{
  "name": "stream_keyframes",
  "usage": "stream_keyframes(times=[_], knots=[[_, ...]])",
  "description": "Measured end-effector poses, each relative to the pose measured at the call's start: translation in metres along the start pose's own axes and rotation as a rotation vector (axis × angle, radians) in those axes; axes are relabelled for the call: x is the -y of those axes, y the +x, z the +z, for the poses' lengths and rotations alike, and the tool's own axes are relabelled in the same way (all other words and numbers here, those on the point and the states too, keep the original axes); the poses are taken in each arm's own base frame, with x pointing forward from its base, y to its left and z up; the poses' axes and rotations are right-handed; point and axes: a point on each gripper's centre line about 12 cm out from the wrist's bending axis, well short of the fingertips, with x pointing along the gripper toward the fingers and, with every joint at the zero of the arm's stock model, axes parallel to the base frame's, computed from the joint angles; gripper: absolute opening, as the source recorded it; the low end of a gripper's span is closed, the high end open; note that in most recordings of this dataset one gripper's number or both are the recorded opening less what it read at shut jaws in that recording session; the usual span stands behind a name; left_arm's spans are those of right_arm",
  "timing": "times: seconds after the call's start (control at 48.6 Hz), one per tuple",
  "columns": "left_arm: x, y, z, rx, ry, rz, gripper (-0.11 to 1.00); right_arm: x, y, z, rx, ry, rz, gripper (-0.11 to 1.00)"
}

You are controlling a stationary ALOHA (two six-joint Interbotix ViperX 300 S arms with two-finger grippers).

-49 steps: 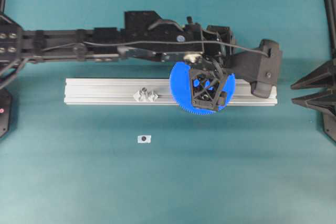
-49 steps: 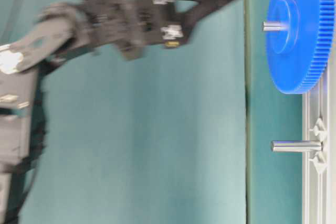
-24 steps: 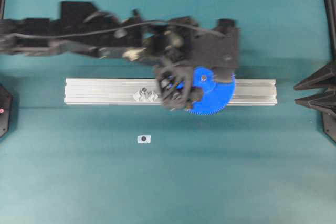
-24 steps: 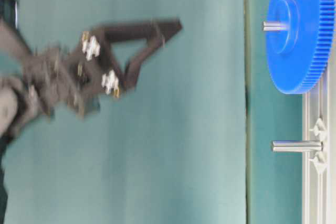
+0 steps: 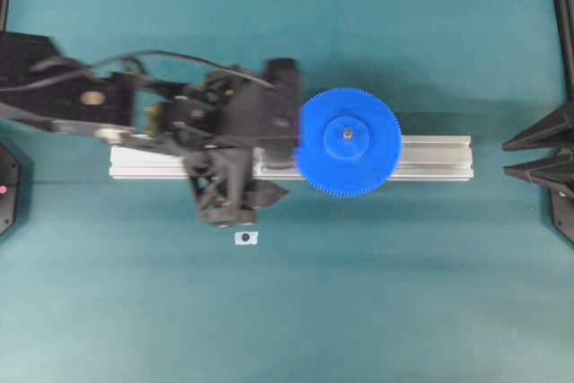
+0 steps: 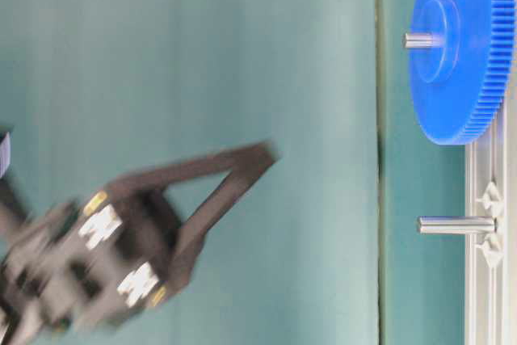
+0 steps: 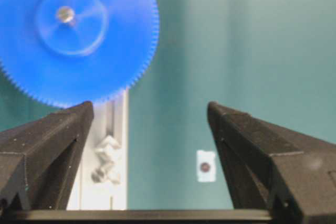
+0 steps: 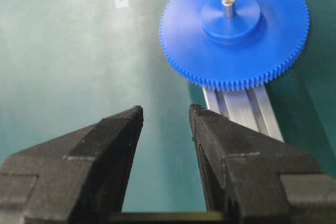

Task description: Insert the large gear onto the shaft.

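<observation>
The large gear (image 5: 348, 142) is sitting flat on the aluminium rail (image 5: 430, 157), right of centre in the overhead view, with the shaft (image 8: 228, 0) poking up through its raised hub; judging by that, it is already seated. The left gripper (image 5: 235, 211) is hanging over the rail's left part, near the second, bare pin (image 6: 454, 225), its jaws spread wide and carrying nothing. The right gripper (image 8: 165, 116) is waiting well to the right, jaws parted and empty too.

The gear is looking like rigid moulded plastic: light, stiff, fairly slick on its faces, and its fine teeth are probably the part most easily marred. If it needs reseating, pinching across the rim, or gripping the hub, seems the safest hold.
</observation>
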Motion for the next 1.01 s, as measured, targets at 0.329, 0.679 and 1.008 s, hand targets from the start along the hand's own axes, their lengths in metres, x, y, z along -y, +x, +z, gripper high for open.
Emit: stream_keyframes(times=[0.329, 0.679, 1.008], knots=[[0.003, -0.036, -0.033, 0.031, 0.003, -0.008, 0.88, 0.000, -0.003, 0.000, 0.003, -0.002, 0.001, 0.51], [0.008, -0.055, -0.070, 0.124, 0.011, -0.024, 0.88, 0.002, -0.013, -0.009, -0.042, -0.003, -0.009, 0.51], [0.007, -0.077, -0.113, 0.253, -0.005, -0.032, 0.87, 0.003, -0.016, -0.012, -0.054, -0.003, -0.013, 0.52]])
